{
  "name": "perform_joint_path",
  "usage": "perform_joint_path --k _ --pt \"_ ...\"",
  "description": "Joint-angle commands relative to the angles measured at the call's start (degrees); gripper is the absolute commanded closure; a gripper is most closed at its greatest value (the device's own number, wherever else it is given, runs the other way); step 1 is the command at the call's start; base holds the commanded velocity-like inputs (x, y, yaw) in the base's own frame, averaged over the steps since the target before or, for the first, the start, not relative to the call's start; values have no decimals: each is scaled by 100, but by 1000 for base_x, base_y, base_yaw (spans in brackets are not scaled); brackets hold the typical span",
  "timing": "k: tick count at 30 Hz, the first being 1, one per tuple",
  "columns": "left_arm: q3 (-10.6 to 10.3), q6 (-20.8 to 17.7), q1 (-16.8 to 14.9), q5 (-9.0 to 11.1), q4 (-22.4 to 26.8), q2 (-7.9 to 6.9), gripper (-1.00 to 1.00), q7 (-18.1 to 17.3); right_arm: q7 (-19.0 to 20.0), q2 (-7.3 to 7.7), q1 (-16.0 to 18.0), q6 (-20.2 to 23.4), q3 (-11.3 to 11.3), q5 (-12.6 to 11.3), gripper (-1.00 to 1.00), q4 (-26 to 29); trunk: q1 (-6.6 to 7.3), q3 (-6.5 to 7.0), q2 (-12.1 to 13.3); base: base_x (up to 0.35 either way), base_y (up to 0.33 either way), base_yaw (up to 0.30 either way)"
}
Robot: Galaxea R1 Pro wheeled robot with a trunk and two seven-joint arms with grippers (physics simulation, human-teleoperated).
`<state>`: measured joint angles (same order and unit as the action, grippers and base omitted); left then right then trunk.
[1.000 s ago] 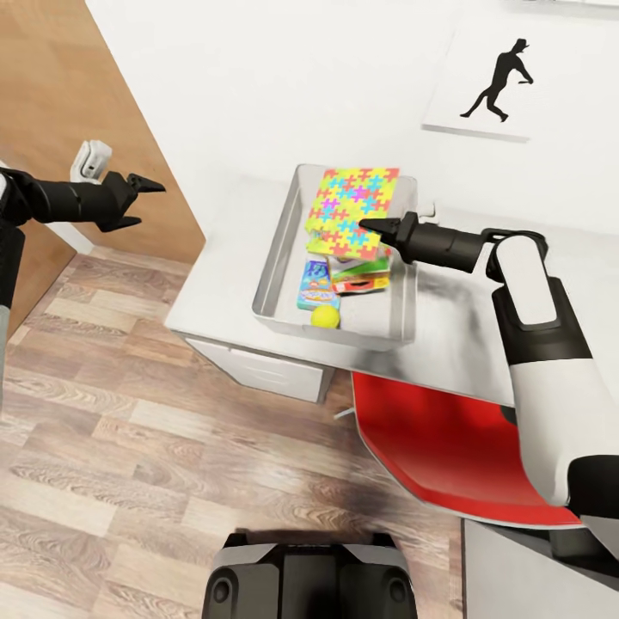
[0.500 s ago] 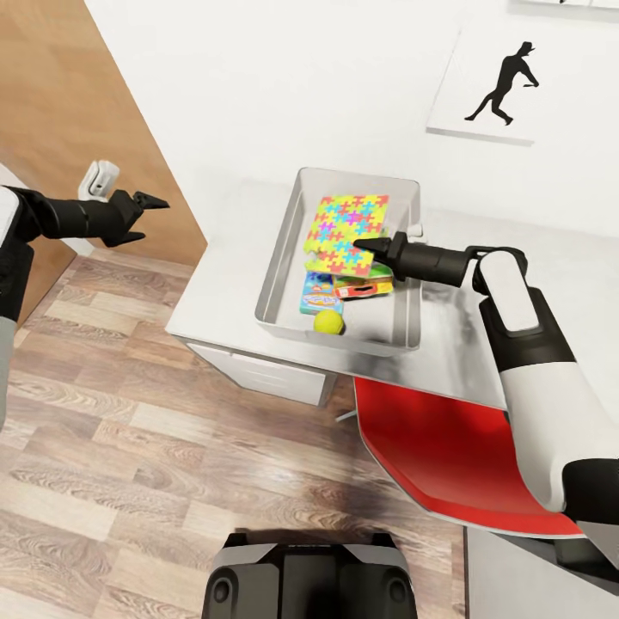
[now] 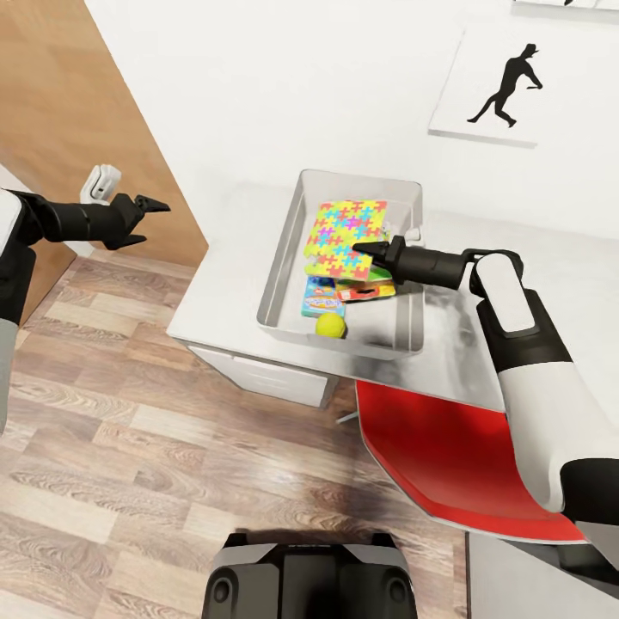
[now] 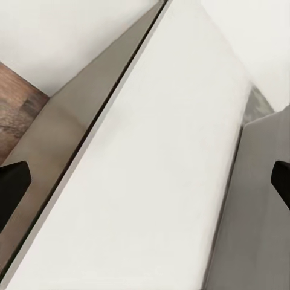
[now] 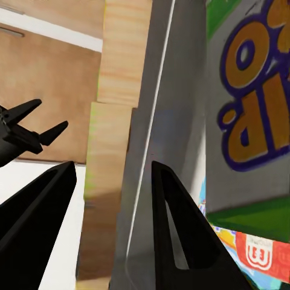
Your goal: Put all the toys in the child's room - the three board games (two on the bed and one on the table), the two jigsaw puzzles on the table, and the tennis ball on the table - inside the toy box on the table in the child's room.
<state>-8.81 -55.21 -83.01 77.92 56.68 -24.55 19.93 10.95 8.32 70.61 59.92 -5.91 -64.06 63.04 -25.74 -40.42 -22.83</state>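
Observation:
The light-grey toy box [image 3: 282, 258] stands on the pale table [image 3: 219, 284]. A multicolour jigsaw puzzle [image 3: 342, 234] lies tilted inside it, on top of other toys. My right gripper [image 3: 359, 248] [image 5: 115, 166] is open at the puzzle's near edge. Under the puzzle show a teal-blue board game [image 3: 321, 299] and the green and red Skip-Bo box [image 3: 371, 291] [image 5: 248, 109]. The tennis ball [image 3: 330, 324] rests against the box's front wall. My left gripper [image 3: 155, 206] [image 4: 145, 181] hangs open and empty, left of the table and above the floor.
A red chair [image 3: 438, 447] sits tucked at the table's front right, under my right arm. A brown wooden door [image 3: 69, 112] is behind my left arm. A black ball-player silhouette picture [image 3: 503, 86] hangs on the white wall. My base [image 3: 309, 576] stands on wood-plank floor.
My right gripper has come down and slightly left with the puzzle, which now sits lower inside the toy box. The view has shifted a little. The left arm stays about where it was.

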Motion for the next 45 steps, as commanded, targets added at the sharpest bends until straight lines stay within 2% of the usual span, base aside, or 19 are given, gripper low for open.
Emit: perform_joint_path --k 1,19,27,45 --pt "-15 1 -3 59 4 -6 -100 52 58 4 5 8 -6 58 100 -3 -5 -7 -9 166 111 0" --pt "-15 2 54 62 10 -6 -100 46 49 3 12 8 -6 59 100 -25 -5 -7 -9 91 55 0" --pt "-15 2 62 63 10 -6 -100 46 65 3 48 8 14 60 100 -348 -5 -7 -9 4 2 0" --pt "-15 2 66 65 10 -6 -100 46 82 38 91 8 53 60 100 -642 -5 -7 -9 0 0 0"
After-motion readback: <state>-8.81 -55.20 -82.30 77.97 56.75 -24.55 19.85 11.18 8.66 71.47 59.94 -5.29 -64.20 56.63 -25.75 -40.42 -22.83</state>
